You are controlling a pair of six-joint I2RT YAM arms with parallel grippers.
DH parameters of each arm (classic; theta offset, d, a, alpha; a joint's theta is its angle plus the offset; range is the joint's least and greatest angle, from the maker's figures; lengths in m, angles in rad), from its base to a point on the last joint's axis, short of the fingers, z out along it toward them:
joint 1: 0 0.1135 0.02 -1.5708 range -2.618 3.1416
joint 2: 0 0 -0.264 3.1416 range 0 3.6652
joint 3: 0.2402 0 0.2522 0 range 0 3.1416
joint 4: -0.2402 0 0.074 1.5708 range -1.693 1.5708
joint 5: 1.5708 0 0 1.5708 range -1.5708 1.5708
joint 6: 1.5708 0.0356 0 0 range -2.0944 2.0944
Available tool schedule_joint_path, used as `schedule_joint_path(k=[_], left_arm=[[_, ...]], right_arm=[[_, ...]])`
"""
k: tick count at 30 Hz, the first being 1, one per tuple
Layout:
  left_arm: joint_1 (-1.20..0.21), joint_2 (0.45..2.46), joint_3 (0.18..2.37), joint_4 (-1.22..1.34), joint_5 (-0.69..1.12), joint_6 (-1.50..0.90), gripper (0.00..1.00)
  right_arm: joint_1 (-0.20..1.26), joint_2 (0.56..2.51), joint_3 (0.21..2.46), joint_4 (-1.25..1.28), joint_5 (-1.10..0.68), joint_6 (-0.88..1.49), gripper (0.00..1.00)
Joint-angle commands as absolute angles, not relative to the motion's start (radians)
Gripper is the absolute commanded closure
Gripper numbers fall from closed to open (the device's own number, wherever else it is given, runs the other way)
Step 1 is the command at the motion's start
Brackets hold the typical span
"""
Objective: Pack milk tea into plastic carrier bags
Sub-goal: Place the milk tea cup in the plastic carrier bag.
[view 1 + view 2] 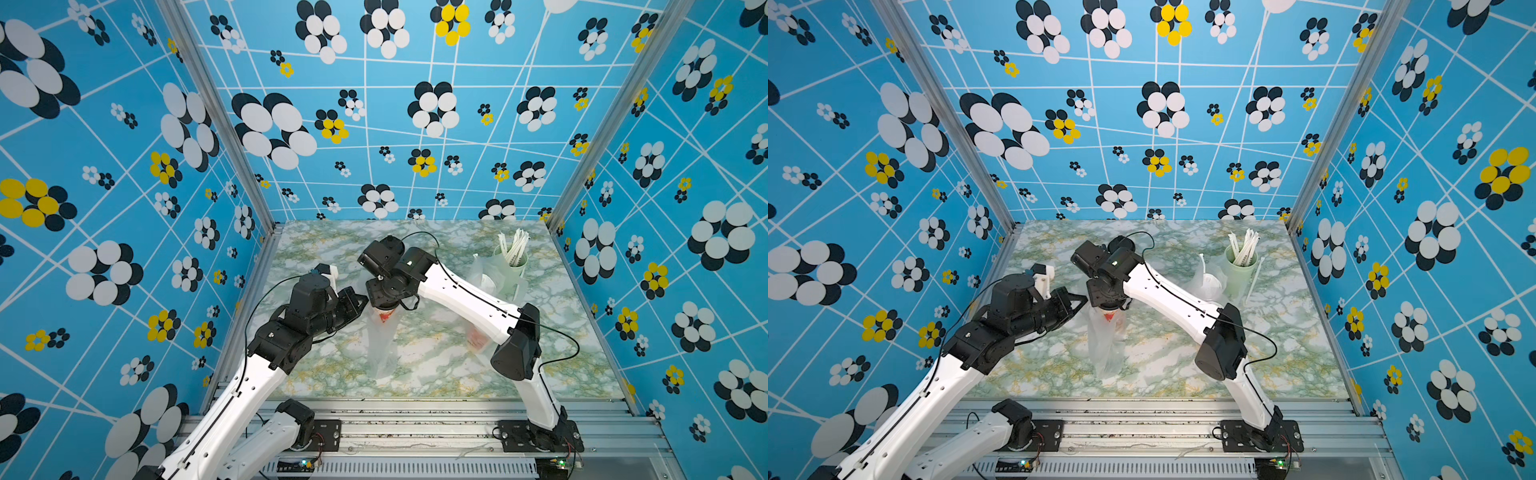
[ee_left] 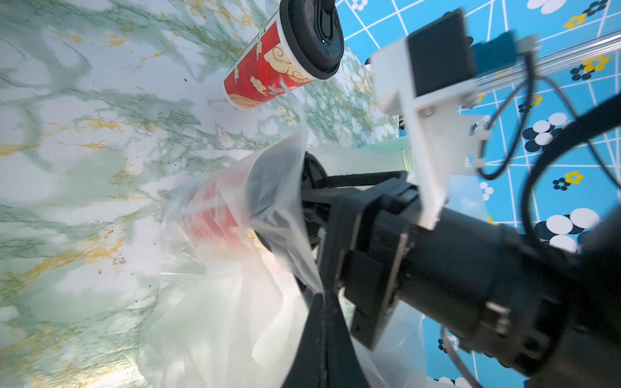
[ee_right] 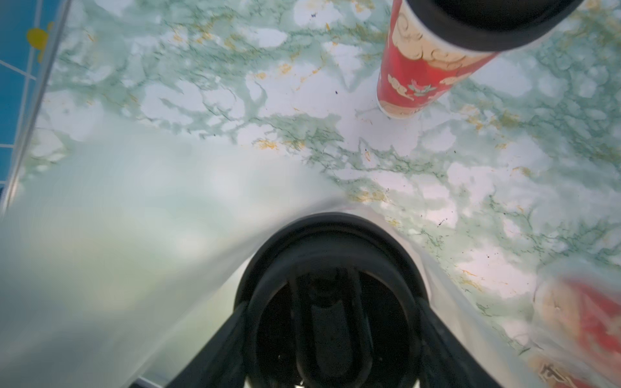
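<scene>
Left gripper (image 1: 361,300): pressed together on the rim of the bag (image 1: 382,353), holding the mouth up and open.
Bag: centre of the table (image 1: 436,365); its body hangs down, and its mouth is raised between the two grippers.
Cup (image 1: 385,316): red with a black domed lid, upright in the mouth of the bag; the left wrist view shows film around its body.
Right gripper (image 3: 332,302): directly above the cup, jaws clamped on either side of the black lid.
Spare cup (image 2: 265,77): red with a black lid, standing bare on the table apart from the bag. The arms hide it in both top views.
Second bag (image 1: 1196,282): right rear, just beside the straw cup (image 1: 1239,270). A white lid shows through the film, and red print shows in film lower down beside the right arm. The number of cups inside cannot be told.
Done: the second bag appears loaded, and the cup is partly inside the bag.
Left: seat and release the cup, then put the spare cup in beside it.
Risk: the thin film may slip from the pinch and let the mouth collapse.
</scene>
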State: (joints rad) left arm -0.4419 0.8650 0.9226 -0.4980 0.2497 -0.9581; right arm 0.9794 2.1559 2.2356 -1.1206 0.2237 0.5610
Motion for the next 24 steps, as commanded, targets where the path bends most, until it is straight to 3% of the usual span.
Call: schedule_joint_path(k=[1,9,13,15,18,20,24], left_arm=[[-0.430,0.838,0.910,-0.511,0.242,-0.969,1.00],[-0.426,0.843,0.895,-0.477,0.279,-0.967,1.00],[-0.426,0.873,0.886,-0.493,0.299,-0.925,1.00],[-0.426,0.885,0.881,-0.507,0.306,-0.902,1.00],[-0.425,0.899,0.881,-0.526,0.317,-0.873,1.00],[-0.425,0.903,0.893,-0.545,0.318,-0.860,1.00],[-0.423,0.897,0.924,-0.587,0.313,-0.841,0.97]], right_arm=[[0.983,2.154,2.215,-1.083,0.219,0.565,0.48],[0.984,2.137,2.209,-1.147,0.378,0.487,0.48],[0.985,2.126,2.188,-1.122,0.368,0.439,0.47],[0.984,2.122,2.175,-1.105,0.330,0.429,0.42],[0.985,2.123,2.187,-1.114,0.284,0.425,0.25],[0.985,2.121,2.213,-1.136,0.271,0.432,0.19],[0.985,2.104,2.272,-1.180,0.250,0.446,0.14]])
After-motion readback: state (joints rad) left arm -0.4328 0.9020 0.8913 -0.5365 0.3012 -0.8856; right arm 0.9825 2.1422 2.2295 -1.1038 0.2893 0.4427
